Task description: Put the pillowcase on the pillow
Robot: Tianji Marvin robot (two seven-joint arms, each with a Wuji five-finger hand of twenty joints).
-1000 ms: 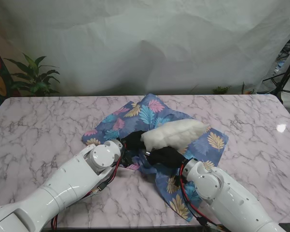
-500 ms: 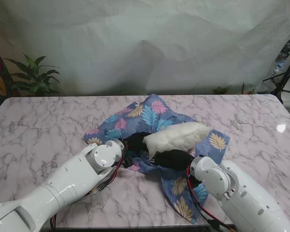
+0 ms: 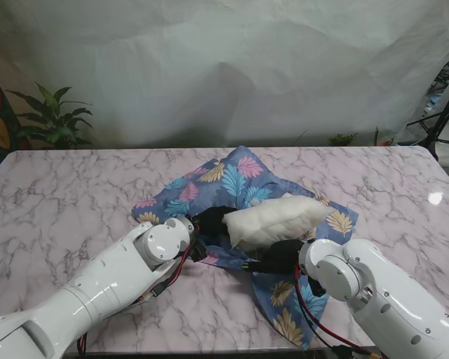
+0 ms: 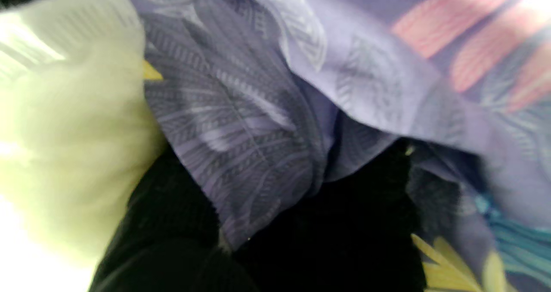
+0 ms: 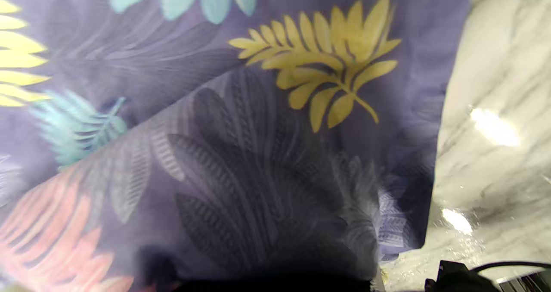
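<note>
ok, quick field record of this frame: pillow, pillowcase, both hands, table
pillow: white, lying on the pillowcase, mostly uncovered
pillowcase: blue leaf print, rumpled, spread under and around the pillow
left hand: black, at the pillow's left end, in the fabric; grip unclear
right hand: black, at the pillow's near edge; grip unclear
table: marble

Our right robot hand (image 3: 278,258) has swung rightward, and the pillow (image 3: 276,220) has slid slightly right with it; the pillowcase (image 3: 231,183) has shifted slightly too, its near corner pulled a little right on the counter (image 3: 75,194)
</note>
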